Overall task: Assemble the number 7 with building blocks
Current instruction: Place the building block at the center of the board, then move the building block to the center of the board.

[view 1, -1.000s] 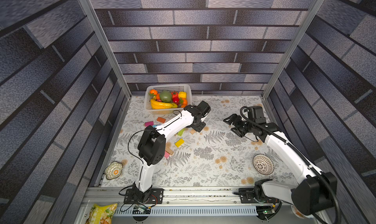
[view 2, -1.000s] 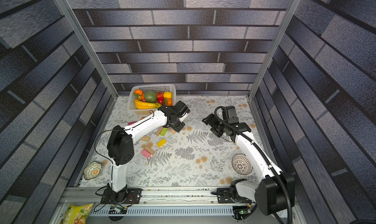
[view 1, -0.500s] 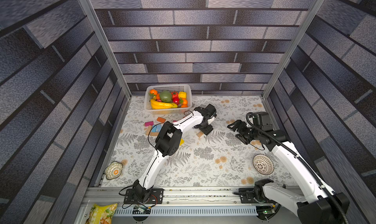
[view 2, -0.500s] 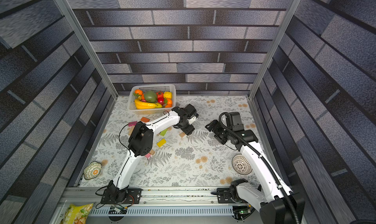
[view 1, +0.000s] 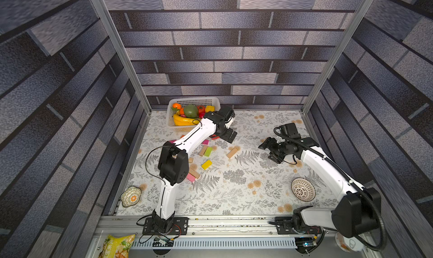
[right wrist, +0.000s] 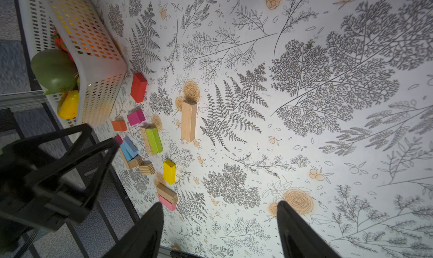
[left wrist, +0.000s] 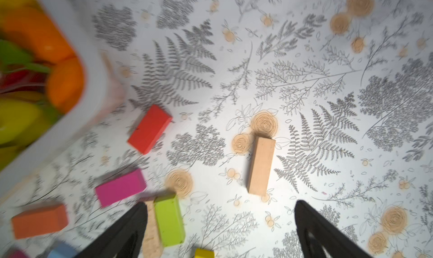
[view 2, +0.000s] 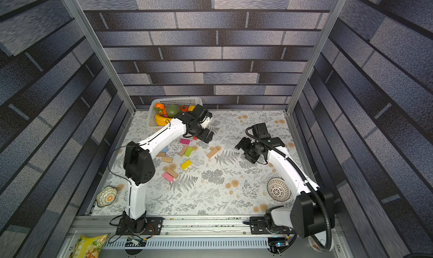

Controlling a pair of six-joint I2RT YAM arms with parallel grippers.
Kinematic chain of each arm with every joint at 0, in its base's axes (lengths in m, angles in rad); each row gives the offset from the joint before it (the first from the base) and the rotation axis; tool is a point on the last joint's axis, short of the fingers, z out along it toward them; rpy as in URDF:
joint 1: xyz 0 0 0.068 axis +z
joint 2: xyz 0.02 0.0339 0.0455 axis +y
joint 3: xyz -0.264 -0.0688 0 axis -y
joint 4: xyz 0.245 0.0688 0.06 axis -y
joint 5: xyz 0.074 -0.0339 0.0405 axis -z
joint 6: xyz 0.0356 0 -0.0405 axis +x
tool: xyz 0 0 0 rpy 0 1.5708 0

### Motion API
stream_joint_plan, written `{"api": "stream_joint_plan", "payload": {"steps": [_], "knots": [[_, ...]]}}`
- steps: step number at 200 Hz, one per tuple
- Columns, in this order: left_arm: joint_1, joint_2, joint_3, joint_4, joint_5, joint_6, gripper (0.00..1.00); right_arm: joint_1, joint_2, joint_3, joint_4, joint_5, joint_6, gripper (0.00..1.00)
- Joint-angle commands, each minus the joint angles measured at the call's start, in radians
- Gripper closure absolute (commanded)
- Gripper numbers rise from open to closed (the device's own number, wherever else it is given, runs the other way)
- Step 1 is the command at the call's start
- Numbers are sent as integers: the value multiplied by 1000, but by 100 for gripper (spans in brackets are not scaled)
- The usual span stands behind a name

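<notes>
Left claw (left wrist: 220, 203) gapes wide and empty near a lone tan block (left wrist: 260, 165) — other blocks (view 2: 185, 164) lie scattered beside the basket (view 2: 178, 101) — and right claw (right wrist: 219, 203) hangs parted, empty too.

White basket (view 1: 199, 101) of toy fruit (view 1: 191, 111), patterned dish (view 1: 130, 196), lattice bowl (view 1: 303, 189), snack bag (view 1: 117, 246)

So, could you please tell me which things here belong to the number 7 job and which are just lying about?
For the job: lone tan block, red block, magenta block, green block, yellow block, orange block, blue block.
Lying about: fruit basket, flowered dish, woven bowl, snack bag.
</notes>
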State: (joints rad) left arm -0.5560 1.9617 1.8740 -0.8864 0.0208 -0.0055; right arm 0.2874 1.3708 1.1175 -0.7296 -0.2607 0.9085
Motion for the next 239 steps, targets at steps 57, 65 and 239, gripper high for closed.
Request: {"api": "stream_joint_plan", "payload": {"steps": [57, 65, 239], "knots": [[320, -522, -525, 3, 97, -223, 0, 219, 503, 380, -37, 82, 157, 24], [336, -543, -549, -5, 95, -222, 0, 226, 549, 416, -41, 80, 169, 24], [484, -667, -720, 16, 145, -310, 0, 294, 890, 655, -132, 131, 239, 76]]}}
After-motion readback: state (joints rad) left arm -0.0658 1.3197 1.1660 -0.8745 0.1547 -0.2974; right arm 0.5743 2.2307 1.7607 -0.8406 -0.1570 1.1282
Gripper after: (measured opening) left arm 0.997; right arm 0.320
